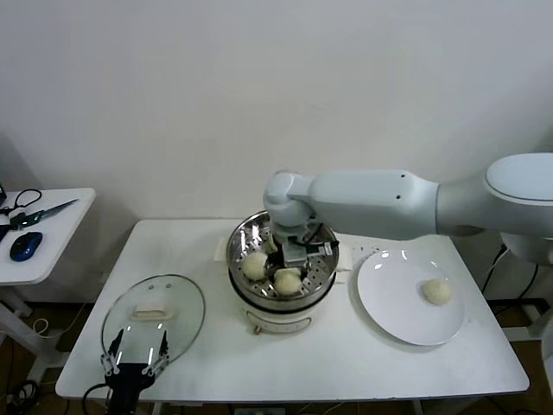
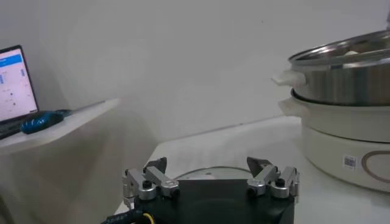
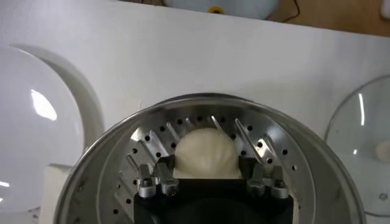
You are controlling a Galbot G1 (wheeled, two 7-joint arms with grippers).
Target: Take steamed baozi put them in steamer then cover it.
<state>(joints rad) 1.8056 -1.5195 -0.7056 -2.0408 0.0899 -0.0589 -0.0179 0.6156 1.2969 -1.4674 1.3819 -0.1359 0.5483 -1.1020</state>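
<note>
The steel steamer (image 1: 238, 239) stands mid-table on its white base. Two baozi (image 1: 255, 265) (image 1: 287, 280) lie on its perforated tray. My right gripper (image 1: 302, 252) reaches down into the pot. In the right wrist view its fingers (image 3: 166, 165) stand open around a third baozi (image 3: 206, 151) that rests on the tray inside the steamer (image 3: 109, 159). Another baozi (image 1: 435, 291) lies on the white plate (image 1: 399, 322). The glass cover (image 1: 177, 298) lies flat at the front left. My left gripper (image 1: 136, 356) hovers open over its near edge, holding nothing; the left wrist view shows that gripper (image 2: 210, 171) and the steamer (image 2: 347, 76).
A small side table (image 1: 52, 259) to the left carries scissors (image 1: 39, 212) and a blue mouse (image 1: 26, 245); a laptop screen (image 2: 15, 82) shows there too. The plate (image 3: 36, 134) and cover (image 3: 365, 152) flank the steamer. The wall stands close behind the table.
</note>
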